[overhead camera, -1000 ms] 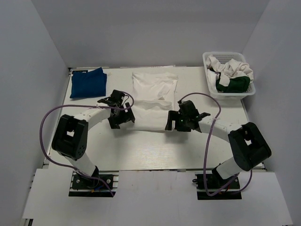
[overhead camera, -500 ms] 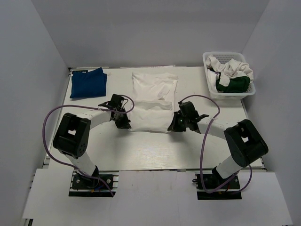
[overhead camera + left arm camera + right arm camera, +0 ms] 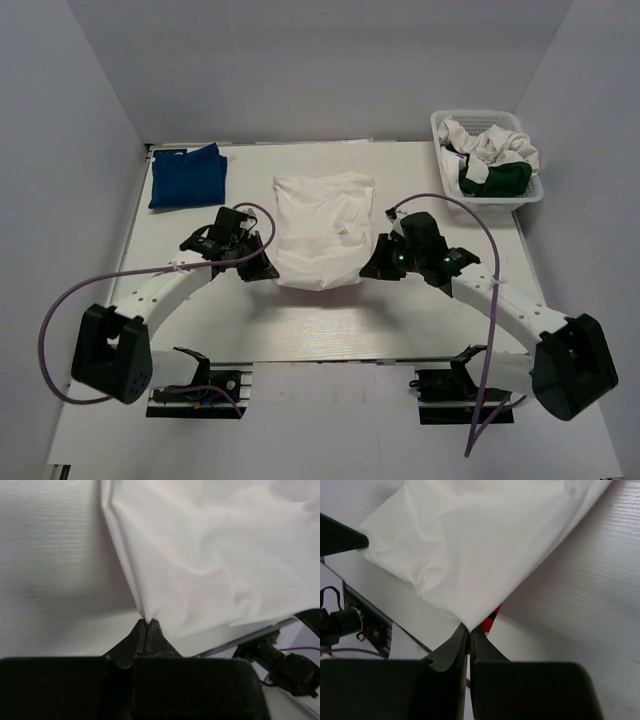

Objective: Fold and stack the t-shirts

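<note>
A white t-shirt (image 3: 320, 228) hangs lifted over the middle of the table, held by its two near corners. My left gripper (image 3: 268, 270) is shut on the left corner of the white t-shirt (image 3: 210, 555). My right gripper (image 3: 366, 272) is shut on the right corner of the white t-shirt (image 3: 470, 545), where a bit of red print (image 3: 491, 618) peeks out underneath. A folded royal blue t-shirt (image 3: 187, 176) lies at the back left. More t-shirts, white and dark green (image 3: 495, 178), fill the basket.
The white lattice basket (image 3: 441, 160) stands at the back right corner. Purple cables loop from both arms over the table. The table's near edge with its metal rail (image 3: 330, 352) runs just below the grippers.
Both grippers closed on the near corners of the white t-shirt and lifted it. The shirt, lying flat and long before, now hangs bunched up between them. Both elbows swung outward and toward the front.
</note>
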Robot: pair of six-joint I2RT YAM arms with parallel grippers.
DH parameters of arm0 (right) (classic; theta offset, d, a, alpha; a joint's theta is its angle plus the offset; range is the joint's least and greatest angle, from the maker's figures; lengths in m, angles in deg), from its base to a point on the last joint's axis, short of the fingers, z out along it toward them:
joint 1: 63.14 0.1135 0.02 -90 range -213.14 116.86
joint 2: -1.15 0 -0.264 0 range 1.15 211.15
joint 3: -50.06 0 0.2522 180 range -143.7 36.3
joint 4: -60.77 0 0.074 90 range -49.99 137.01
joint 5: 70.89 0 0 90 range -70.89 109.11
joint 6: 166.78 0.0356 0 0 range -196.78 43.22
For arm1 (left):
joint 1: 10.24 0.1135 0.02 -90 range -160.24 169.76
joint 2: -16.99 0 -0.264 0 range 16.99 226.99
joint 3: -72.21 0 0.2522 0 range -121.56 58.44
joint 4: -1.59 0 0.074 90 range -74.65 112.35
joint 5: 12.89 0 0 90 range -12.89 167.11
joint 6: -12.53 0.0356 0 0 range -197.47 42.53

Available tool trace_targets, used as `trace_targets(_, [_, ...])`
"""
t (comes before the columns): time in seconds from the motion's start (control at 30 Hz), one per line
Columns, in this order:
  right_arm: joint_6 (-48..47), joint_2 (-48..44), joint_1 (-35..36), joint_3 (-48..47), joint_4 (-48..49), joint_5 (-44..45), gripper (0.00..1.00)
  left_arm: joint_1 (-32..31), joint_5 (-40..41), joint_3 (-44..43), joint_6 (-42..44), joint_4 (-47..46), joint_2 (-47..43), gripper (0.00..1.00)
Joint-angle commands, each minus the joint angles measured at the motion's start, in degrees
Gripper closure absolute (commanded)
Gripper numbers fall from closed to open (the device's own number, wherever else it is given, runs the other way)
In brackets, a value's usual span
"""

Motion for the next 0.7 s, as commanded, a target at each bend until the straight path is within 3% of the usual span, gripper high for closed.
trace_targets(0.0, [-3.0, -3.5, -0.1, -4.0, -6.7, -2.5, 1.00, -0.5, -3.6, -3.8, 0.8, 0.7, -3.6, 1.00])
trace_targets(0.13, [-2.5, -2.2, -0.6, -8.1, -3.3, -1.2, 1.00, -0.5, 0.4, -10.5, 0.8, 2.3, -1.0, 1.00])
trace_targets(0.27, [-2.0, 2.4, -1.9, -15.3, -4.6, 6.3, 1.00, 1.0, 5.6, -14.9, -3.6, -3.0, 3.1, 1.00])
trace_targets(0.43, [-0.8, 7.6, -4.9, -22.4, -2.2, 11.8, 1.00, 1.5, 10.2, -31.2, -3.1, 1.4, 14.7, 1.00])
trace_targets(0.67, [-1.4, 19.4, -9.7, -34.0, -0.6, 6.7, 1.00, 3.6, 11.1, -51.1, -2.0, 6.4, 30.3, 1.00])
